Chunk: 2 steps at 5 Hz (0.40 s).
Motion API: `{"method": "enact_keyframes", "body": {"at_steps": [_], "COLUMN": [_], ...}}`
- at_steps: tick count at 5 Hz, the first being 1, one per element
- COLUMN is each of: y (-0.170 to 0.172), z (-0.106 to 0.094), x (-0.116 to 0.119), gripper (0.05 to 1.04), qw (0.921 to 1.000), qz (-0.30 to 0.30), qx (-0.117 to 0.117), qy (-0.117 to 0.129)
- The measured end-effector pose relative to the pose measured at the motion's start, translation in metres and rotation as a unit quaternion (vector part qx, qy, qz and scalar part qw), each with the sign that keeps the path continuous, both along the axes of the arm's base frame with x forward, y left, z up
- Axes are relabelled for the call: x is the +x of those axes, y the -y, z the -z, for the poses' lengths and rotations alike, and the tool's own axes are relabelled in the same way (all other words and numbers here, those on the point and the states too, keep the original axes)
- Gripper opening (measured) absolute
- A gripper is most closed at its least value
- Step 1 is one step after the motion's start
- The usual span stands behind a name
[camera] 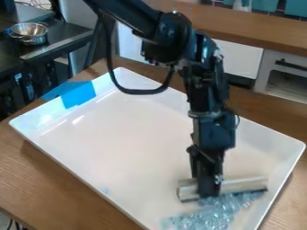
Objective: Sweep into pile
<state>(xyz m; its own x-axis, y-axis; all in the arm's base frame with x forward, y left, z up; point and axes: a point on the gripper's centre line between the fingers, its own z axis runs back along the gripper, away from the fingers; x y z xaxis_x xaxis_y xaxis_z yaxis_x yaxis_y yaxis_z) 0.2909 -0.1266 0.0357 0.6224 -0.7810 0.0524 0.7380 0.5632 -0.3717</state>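
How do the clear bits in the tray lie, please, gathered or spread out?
Mostly gathered: the clear bits lie in a loose heap beside the sweeper, at the near end of the tray, with a small speck apart.

The tray looked like hard white plastic, smooth and glossy, and its floor and raised rim threw back bright streaks of light. Under it the table was brown wood, with fine grain and a soft satin finish. The loose bits looked clear and glassy, rough and glittering as a heap. The sweeping bar was pale and smooth, but what it was made of I couldn't tell. The arm and its jaws looked like dark plastic, with a low sheen on the arm; its cable was smooth and rubbery. Behind, the bowl was shiny, polished metal.
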Motion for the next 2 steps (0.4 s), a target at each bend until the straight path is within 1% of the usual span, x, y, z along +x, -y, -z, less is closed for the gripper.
{"method": "enact_keyframes", "body": {"at_steps": [1,2], "y": [0.003,-0.0043], "z": [-0.0034,-0.0112], "x": [-0.0084,-0.0014], "gripper": [0.37,0.37], "qw": [0.9995,0.9987], "qz": [0.001,-0.024], "qx": [-0.01,-0.026], "qy": [-0.03,-0.038]}}
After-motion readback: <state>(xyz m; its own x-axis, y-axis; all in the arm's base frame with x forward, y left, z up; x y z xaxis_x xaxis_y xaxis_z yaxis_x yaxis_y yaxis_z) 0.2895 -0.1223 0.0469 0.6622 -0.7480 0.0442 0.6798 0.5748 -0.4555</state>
